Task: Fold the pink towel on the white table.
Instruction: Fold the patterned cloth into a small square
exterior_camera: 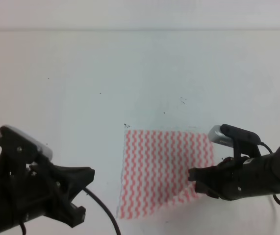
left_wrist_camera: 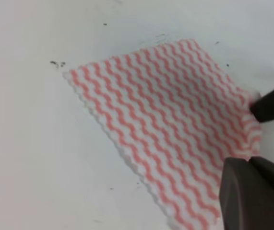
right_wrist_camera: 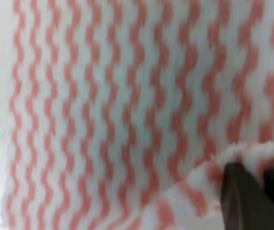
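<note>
We are seeing the pink towel lying flat on the white table | right gripper pinching its near-right corner, jaws clamped | left gripper hovering beside, jaws' state unclear.

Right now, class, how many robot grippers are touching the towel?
1. The right gripper pinches the pink towel at its near right corner; the left gripper sits apart, left of it, on the white table.

1 plain pale-grey bg wall strip runs L-R across top of ext. high view.
</note>
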You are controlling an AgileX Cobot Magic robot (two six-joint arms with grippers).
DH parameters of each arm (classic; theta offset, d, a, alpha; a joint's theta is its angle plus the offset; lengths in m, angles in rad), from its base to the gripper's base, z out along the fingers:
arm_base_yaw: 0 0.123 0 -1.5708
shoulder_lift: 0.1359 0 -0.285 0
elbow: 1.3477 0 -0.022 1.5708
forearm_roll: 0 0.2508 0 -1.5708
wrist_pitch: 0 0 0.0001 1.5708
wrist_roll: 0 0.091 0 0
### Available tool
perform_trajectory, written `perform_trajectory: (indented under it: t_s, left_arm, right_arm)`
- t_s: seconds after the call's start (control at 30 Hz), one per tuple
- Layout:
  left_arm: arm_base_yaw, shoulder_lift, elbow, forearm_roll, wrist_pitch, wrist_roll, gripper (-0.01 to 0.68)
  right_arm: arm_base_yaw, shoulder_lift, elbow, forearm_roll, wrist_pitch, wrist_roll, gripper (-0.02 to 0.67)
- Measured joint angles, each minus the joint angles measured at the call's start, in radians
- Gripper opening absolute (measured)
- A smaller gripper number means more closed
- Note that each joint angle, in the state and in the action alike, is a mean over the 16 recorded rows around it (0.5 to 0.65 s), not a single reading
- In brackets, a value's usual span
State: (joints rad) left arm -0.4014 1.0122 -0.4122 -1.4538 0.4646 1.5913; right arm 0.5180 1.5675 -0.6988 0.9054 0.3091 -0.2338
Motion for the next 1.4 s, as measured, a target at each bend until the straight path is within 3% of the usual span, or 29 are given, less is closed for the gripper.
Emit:
perform_trajectory:
  t_s: [0.27,0.4,0.5,0.8,0.97,1.13,1.4]
  left_arm:
    - [0.0,0.044,0.0,-0.013,0.028,0.19,-0.003]
    - [0.0,0.099,-0.001,-0.044,0.06,0.276,0.037]
    - [0.0,0.15,-0.001,-0.079,0.091,0.337,0.091]
    - [0.0,0.31,-0.002,-0.212,0.194,0.638,0.335]
    - [0.0,0.371,-0.006,-0.253,0.21,0.822,0.416]
    - [0.0,0.427,-0.016,-0.272,0.205,0.967,0.438]
    - [0.0,0.523,-0.047,-0.279,0.175,1.073,0.437]
  right_arm:
    - [0.0,0.025,-0.023,-0.001,-0.039,0.001,-0.016]
    - [0.0,0.026,-0.028,-0.002,-0.055,0.001,-0.016]
    - [0.0,0.025,-0.029,-0.002,-0.064,0.001,-0.016]
    - [0.0,0.028,-0.03,-0.003,-0.074,0.0,-0.016]
    - [0.0,0.029,-0.031,-0.003,-0.076,-0.002,-0.016]
    - [0.0,0.028,-0.031,-0.003,-0.077,-0.002,-0.016]
    - [0.0,0.025,-0.031,-0.003,-0.08,-0.003,-0.016]
